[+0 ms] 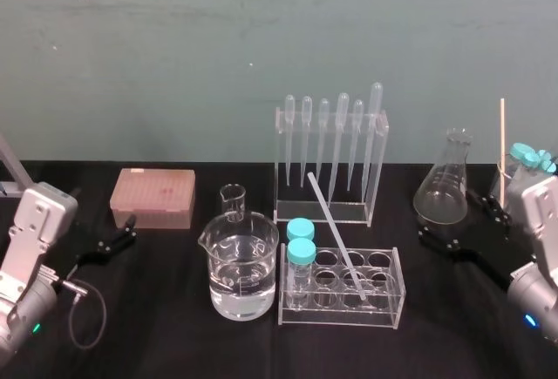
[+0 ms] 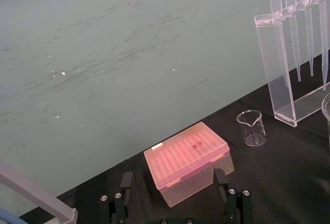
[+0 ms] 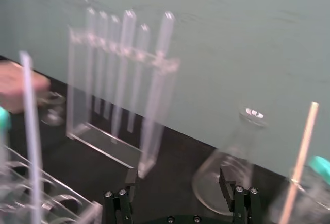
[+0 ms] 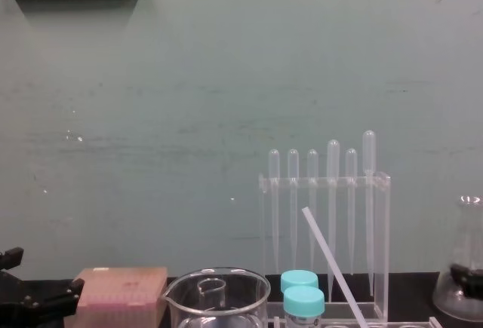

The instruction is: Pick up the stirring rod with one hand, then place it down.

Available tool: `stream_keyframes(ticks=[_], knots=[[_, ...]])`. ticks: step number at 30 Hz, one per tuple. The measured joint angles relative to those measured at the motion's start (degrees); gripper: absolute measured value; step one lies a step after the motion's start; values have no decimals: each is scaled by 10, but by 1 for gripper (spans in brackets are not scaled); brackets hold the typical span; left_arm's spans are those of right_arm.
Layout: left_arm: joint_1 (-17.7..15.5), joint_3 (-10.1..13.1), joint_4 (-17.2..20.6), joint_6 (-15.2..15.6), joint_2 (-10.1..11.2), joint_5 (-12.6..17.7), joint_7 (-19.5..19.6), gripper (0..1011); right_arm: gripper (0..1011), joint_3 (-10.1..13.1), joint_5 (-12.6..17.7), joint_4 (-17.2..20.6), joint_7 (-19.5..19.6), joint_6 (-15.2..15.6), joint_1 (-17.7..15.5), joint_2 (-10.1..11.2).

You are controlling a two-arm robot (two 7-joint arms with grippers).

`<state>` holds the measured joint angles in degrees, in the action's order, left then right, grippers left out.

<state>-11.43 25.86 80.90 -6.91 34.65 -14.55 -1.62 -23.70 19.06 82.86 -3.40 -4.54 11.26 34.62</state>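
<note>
The stirring rod (image 1: 336,235) is a thin translucent-white stick leaning up and to the left out of a hole in the clear test tube rack (image 1: 384,309) at the table's middle. It also shows in the chest view (image 4: 332,264) and as a blurred stick in the right wrist view (image 3: 31,131). My right gripper (image 1: 462,226) hovers open low at the right, beside the flask, well apart from the rod; its fingers (image 3: 131,180) hold nothing. My left gripper (image 1: 122,235) rests open at the far left, facing the pink box (image 2: 188,159).
A pipette rack (image 1: 331,165) stands behind the tube rack. A large beaker of water (image 1: 242,274) and a small beaker (image 1: 233,202) sit left of it. Two blue-capped tubes (image 1: 301,253) stand in the tube rack. An Erlenmeyer flask (image 1: 445,187) and a wooden stick (image 1: 502,148) are at the right.
</note>
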Motion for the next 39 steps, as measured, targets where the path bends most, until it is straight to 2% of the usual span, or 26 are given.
stream_keyframes(ticks=[4, 5, 9, 11, 12, 13, 17, 21, 33, 39], knots=[[0, 0, 0, 0, 0, 0, 0, 1000, 1003, 13, 52, 20, -59, 23, 1, 2], [0, 0, 0, 0, 0, 0, 0, 1000, 1003, 15, 72, 25, -87, 33, 4, 2], [0, 0, 0, 0, 0, 0, 0, 1000, 1003, 15, 103, 29, -139, 52, 15, -2], [0, 0, 0, 0, 0, 0, 0, 1000, 1003, 10, 127, 29, -188, 67, 30, -10], [0, 0, 0, 0, 0, 0, 0, 1000, 1003, 10, 127, 29, -188, 67, 30, -10], [0, 0, 0, 0, 0, 0, 0, 1000, 1003, 7, 133, 27, -207, 71, 37, -14], [0, 0, 0, 0, 0, 0, 0, 1000, 1003, -7, 132, 11, -243, 76, 60, -28], [0, 0, 0, 0, 0, 0, 0, 1000, 1003, -27, 118, -21, -270, 80, 91, -50], [0, 0, 0, 0, 0, 0, 0, 1000, 1003, -51, 89, -94, -297, 71, 146, -94], [0, 0, 0, 0, 0, 0, 0, 1000, 1003, -56, 83, -114, -303, 70, 159, -107]])
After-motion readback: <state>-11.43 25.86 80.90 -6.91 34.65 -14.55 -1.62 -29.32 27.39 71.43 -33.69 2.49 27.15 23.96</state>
